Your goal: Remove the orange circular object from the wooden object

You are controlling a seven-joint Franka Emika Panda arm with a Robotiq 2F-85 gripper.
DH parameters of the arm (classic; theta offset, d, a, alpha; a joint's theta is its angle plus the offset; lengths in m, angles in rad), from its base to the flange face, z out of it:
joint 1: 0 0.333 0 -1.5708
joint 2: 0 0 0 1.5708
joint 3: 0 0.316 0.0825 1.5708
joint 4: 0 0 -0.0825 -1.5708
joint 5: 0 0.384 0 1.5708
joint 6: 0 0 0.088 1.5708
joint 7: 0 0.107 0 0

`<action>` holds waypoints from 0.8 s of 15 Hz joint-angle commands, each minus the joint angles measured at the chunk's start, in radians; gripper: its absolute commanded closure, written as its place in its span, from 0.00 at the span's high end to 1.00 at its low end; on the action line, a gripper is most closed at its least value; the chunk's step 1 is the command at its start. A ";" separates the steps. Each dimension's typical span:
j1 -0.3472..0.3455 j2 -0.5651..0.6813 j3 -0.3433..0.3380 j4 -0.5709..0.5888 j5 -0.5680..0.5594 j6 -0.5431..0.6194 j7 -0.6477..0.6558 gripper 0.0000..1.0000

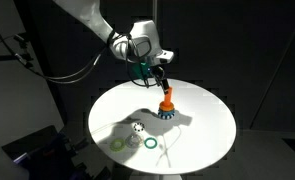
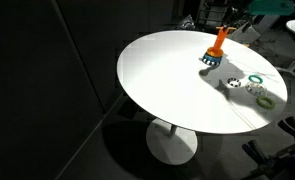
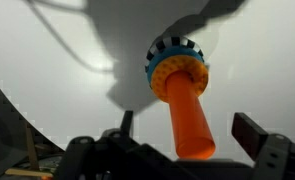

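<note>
No text, label or number seems readable anywhere in these small, dim views.

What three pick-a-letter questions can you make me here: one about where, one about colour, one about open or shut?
1. Where is the orange ring? A lying loose B round the wooden peg C on the floor
2. What colour is the table? A white B red C green
3. The gripper is: A shut B gone C open

B: it circles the peg above the blue toothed ring. A: the top shows white. C: its fingers stand apart beside the peg.
</note>
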 commanded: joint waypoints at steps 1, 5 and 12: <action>-0.010 0.002 0.008 -0.032 -0.008 0.047 0.023 1.00; -0.004 0.046 0.003 -0.036 0.004 0.118 0.043 1.00; 0.012 0.140 -0.003 -0.005 0.031 0.171 0.071 1.00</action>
